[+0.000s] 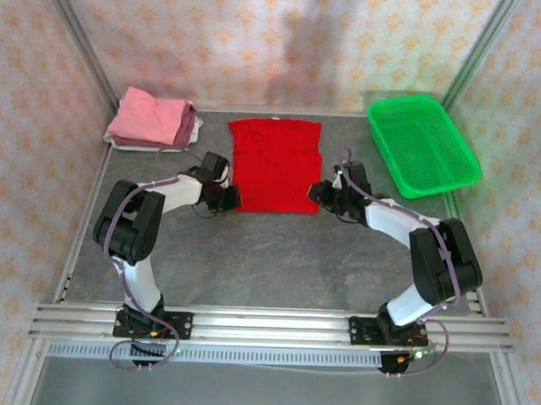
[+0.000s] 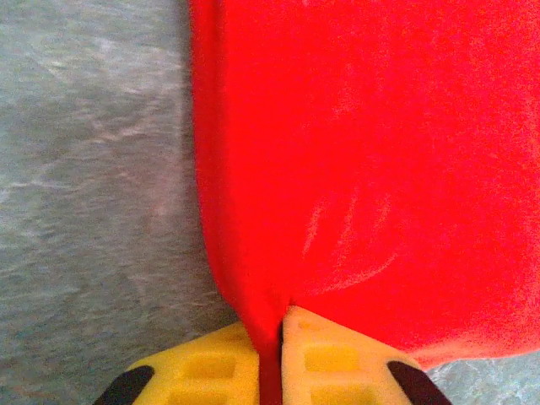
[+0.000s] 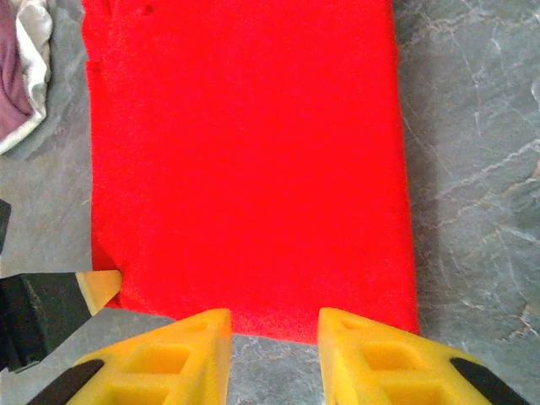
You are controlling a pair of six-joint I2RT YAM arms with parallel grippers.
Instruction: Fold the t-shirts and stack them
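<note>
- Grey table [image 1: 277,256]: the work surface, with both arms reaching in from the near edge.
- Red t-shirt [image 1: 274,163]: lies flat at mid-table as a tall rectangle, sleeves tucked in, between the two grippers. We judge it light, limp and non-slippery. It will sag if lifted at one point, so it is best taken at both near corners along the hem.
- Green mesh basket [image 1: 424,146]: far right, well apart from the shirt.
- Folded stack [image 1: 153,118]: pink on top, mauve and whitish beneath, at the far left corner. This is the likely destination for the red one.
- Left gripper [image 2: 270,337]: at the shirt's near left corner, jaws pinched tight on a ridge of red cloth.
- Right gripper [image 3: 274,325]: at the near hem toward the right corner, jaws apart hovering above the cloth and clamping nothing. We judge that it needs to close on that hem before any fold-over.
</note>
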